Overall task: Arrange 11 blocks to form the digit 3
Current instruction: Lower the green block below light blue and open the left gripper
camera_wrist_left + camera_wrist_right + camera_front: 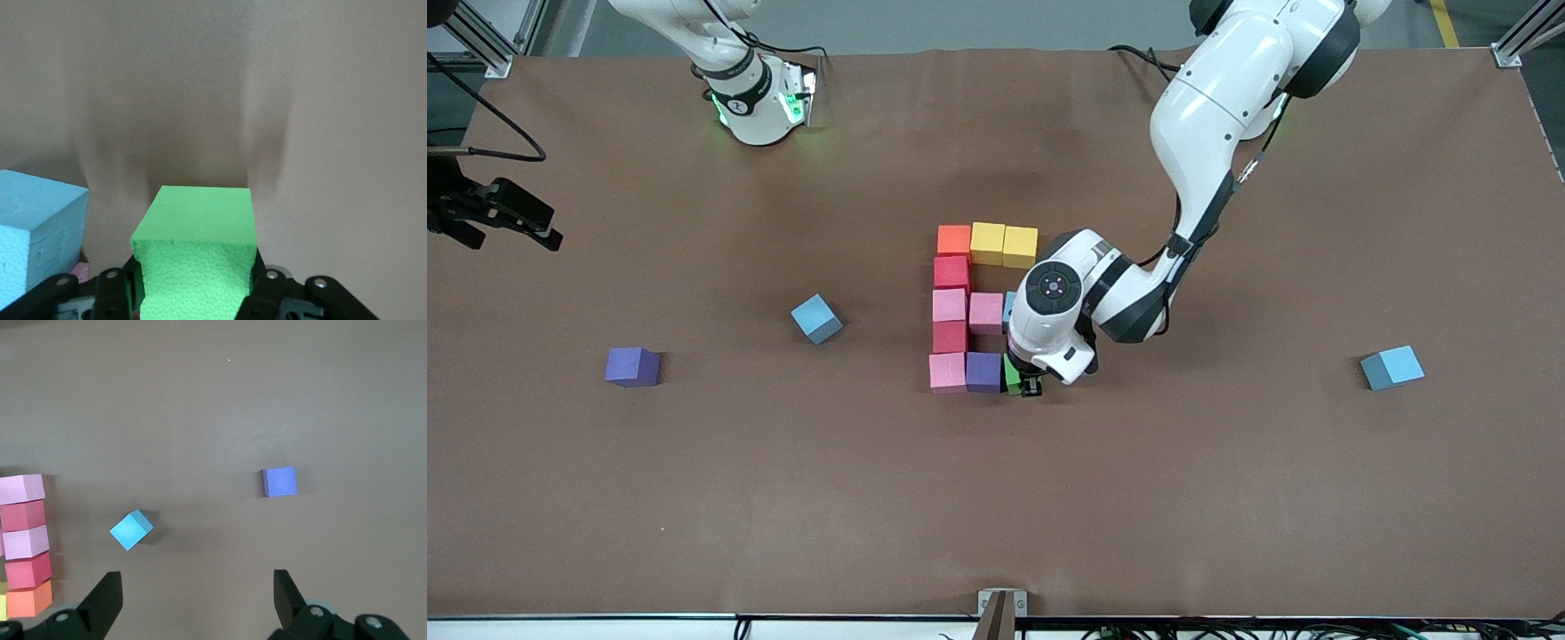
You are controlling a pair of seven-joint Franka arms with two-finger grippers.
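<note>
Left gripper (1030,388) clamped on green block (1011,373), just beside purple block (983,372) at the digit 3's (960,307) nearest bar. Right gripper (193,603) wide, waiting above the surface (1227,498).

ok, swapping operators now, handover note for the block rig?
Left end effector: shut on the green block, at the open end of the bar nearest the front camera, beside the purple block.
Right end effector: open, waiting above the table.
Done: ten blocks of the digit 3 are placed.
Left: release the green block and retract. Three spare blocks stay loose on the table.
</note>
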